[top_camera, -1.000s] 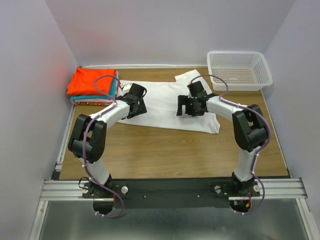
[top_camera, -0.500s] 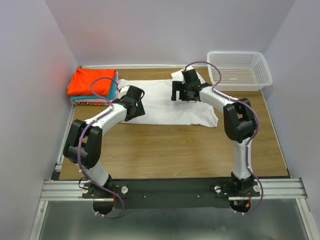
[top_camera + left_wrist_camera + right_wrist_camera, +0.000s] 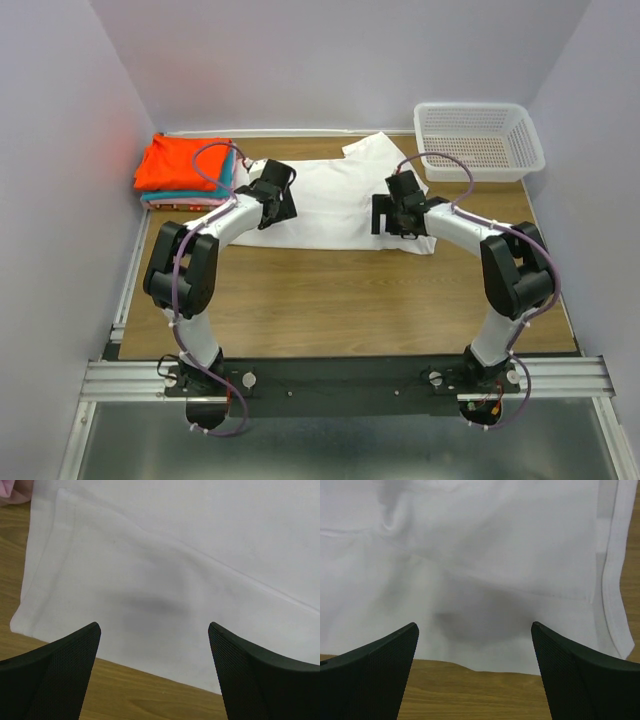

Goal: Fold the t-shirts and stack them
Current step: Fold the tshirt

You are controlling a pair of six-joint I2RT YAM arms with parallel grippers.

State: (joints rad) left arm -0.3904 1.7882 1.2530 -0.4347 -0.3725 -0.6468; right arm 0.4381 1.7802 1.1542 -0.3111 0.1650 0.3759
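Hovering above the near hem of the white t-shirt (image 3: 330, 195), left gripper (image 3: 154, 628) and right gripper (image 3: 474, 627) gape empty.

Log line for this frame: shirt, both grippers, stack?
white t-shirt: spread flat | left gripper: open above its near edge | right gripper: open above its near edge | folded stack: far left, orange-red on top

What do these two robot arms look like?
The left arm and right arm are white tubes with chunky black joints; a purple cable loops along each. The left end effector and right end effector are black, with two wedge-shaped, fine-textured fingers.
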